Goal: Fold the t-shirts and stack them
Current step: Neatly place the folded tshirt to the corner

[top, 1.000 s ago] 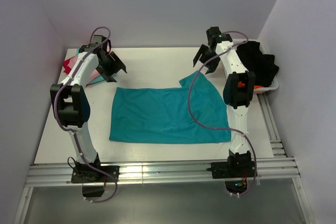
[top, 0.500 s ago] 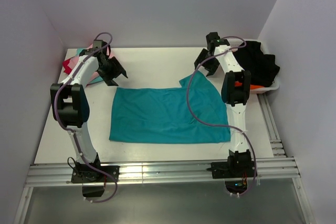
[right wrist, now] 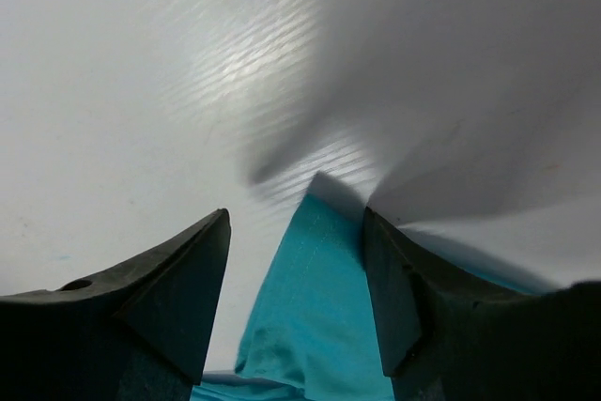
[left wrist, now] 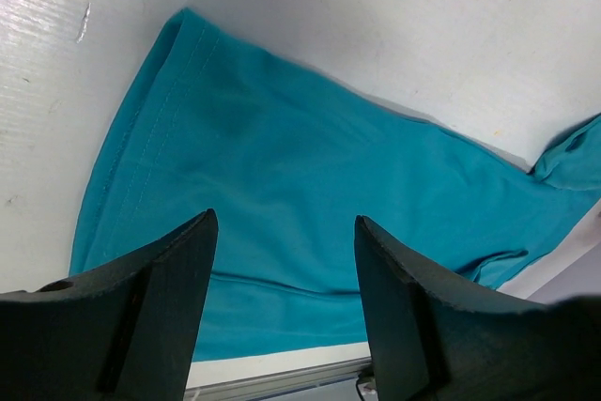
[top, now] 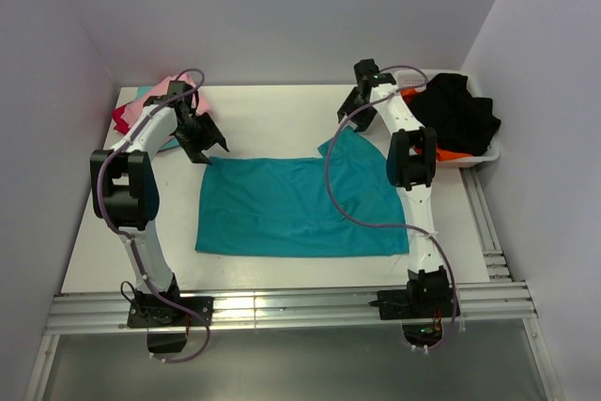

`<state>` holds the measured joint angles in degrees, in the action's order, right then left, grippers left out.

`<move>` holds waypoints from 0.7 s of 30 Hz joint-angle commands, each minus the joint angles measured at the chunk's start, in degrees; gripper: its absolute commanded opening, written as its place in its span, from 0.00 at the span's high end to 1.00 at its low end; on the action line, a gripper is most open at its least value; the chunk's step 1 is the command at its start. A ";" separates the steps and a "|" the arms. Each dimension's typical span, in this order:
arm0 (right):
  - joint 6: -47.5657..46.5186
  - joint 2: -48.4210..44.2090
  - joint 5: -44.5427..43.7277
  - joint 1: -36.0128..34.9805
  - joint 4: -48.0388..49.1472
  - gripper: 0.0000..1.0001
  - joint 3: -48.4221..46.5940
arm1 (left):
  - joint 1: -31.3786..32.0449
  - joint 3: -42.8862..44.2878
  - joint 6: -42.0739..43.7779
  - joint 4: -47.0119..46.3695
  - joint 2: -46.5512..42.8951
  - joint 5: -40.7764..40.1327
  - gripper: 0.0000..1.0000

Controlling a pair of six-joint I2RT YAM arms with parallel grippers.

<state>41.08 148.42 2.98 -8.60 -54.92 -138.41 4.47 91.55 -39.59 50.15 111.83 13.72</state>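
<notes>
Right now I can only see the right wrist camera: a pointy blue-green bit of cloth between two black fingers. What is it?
Observer: A corner of a teal t-shirt spread out in the middle of the table.
Operator: Where's the other arm?
Observer: The left gripper is open, near the shirt's far left corner.
Operator: Any more clothes?
Observer: Dark clothes fill a white basket at the far right.

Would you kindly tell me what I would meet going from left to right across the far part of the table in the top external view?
Pile of pink and red t-shirts → left claw → right claw → white basket holding dark clothes.
</notes>
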 commanded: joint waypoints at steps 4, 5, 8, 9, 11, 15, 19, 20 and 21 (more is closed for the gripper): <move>0.50 -0.06 -2.80 -2.12 -2.03 0.55 2.36 | -0.34 -0.93 1.63 -2.16 -2.32 1.84 0.35; -0.12 -0.32 -2.89 -1.86 -2.39 0.60 2.53 | -0.34 -1.11 1.63 -2.42 -2.49 2.02 0.35; -1.17 -1.37 -2.28 -1.16 -1.25 0.87 4.54 | -0.60 -2.16 1.36 -3.21 -2.67 2.37 0.35; -1.09 -1.55 -2.02 -0.89 -1.25 1.00 4.64 | -0.69 -2.51 1.36 -3.30 -2.93 2.28 0.35; -0.48 -1.82 -2.37 -0.89 -1.77 1.00 4.38 | -0.87 -3.22 1.54 -3.74 -2.94 1.76 0.35; -0.30 -2.78 -2.37 -0.89 -1.51 1.00 5.25 | -1.92 -2.61 2.06 -3.66 -1.62 -2.02 0.34; -0.47 -4.71 -2.37 -0.37 -0.98 1.00 7.27 | -3.93 0.99 2.15 -3.83 1.36 -5.01 0.34; -0.47 -5.50 -2.28 -0.28 -0.98 1.00 7.54 | -4.29 1.70 2.15 -3.83 2.76 -5.45 0.34; -0.65 -5.94 -2.19 -0.02 -0.98 1.00 7.71 | -4.29 2.92 2.15 -3.83 3.47 -5.54 0.35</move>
<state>41.01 146.02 2.94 -9.76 -54.00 -132.55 1.48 90.28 -38.54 47.66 113.12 10.98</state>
